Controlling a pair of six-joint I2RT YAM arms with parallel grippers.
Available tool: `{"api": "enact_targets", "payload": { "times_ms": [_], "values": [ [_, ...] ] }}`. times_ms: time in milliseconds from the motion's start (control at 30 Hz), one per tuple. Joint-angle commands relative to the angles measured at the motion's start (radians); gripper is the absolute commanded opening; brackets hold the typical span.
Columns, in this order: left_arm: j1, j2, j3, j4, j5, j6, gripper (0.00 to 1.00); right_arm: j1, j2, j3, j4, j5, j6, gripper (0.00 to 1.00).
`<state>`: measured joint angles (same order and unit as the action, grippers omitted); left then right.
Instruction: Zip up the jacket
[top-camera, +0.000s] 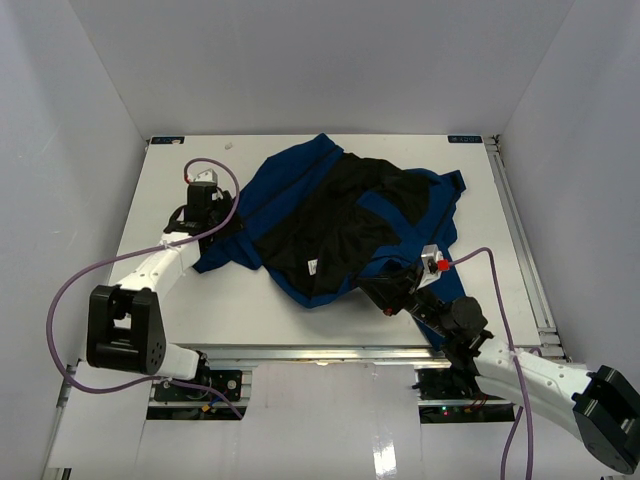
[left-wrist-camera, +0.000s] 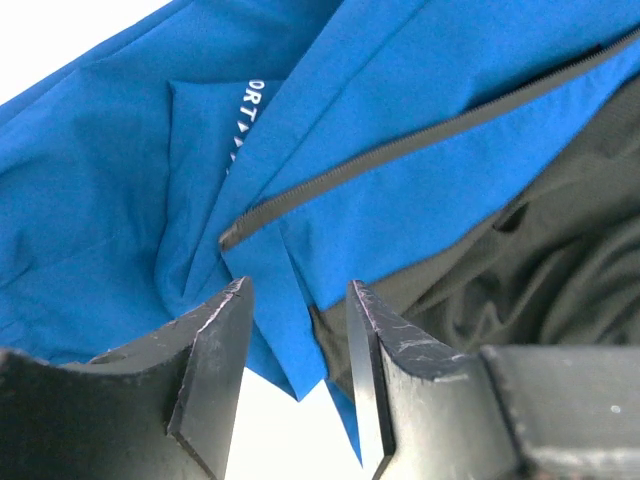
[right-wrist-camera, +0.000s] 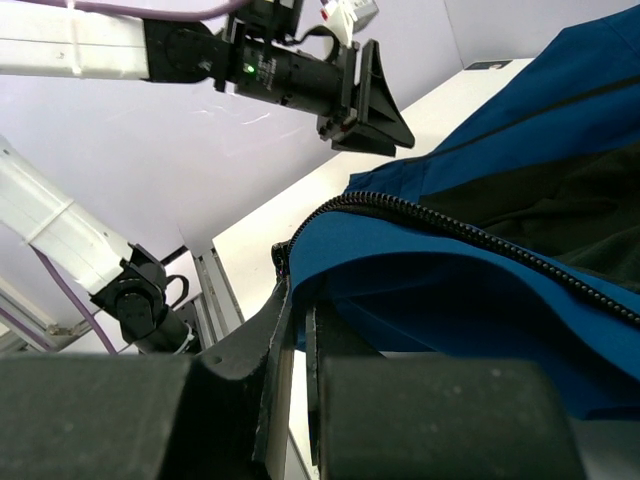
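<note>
The royal-blue jacket (top-camera: 290, 180) lies open on the white table (top-camera: 180, 310), black lining up. My left gripper (top-camera: 228, 232) is at the jacket's left edge. In the left wrist view it (left-wrist-camera: 298, 290) is open, with a pointed blue corner (left-wrist-camera: 290, 340) lying between the fingers and the end of a dark zipper strip (left-wrist-camera: 400, 145) just beyond. My right gripper (top-camera: 385, 298) is at the jacket's near right edge. In the right wrist view it (right-wrist-camera: 298, 300) is shut on the blue edge by the end of the other zipper row (right-wrist-camera: 450, 225).
A white label (top-camera: 312, 266) shows on the lining. Metal rails run along the table's right edge (top-camera: 520, 240) and near edge (top-camera: 300, 352). Purple cables (top-camera: 70, 290) loop off both arms. White walls enclose the table on three sides.
</note>
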<state>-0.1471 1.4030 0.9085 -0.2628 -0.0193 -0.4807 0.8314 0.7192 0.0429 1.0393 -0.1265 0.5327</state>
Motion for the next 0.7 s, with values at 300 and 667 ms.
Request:
{"api": "enact_targets", "payload": {
  "times_ms": [300,667],
  "values": [
    [0.021,0.113,-0.098,0.198,-0.011,0.003,0.54,-0.002,-0.017,-0.152,0.035,-0.003,-0.017,0.08],
    [-0.035,-0.048,-0.186,0.247,0.1,-0.003,0.02,-0.003,0.036,-0.139,0.031,0.047,-0.031,0.08]
  ]
}}
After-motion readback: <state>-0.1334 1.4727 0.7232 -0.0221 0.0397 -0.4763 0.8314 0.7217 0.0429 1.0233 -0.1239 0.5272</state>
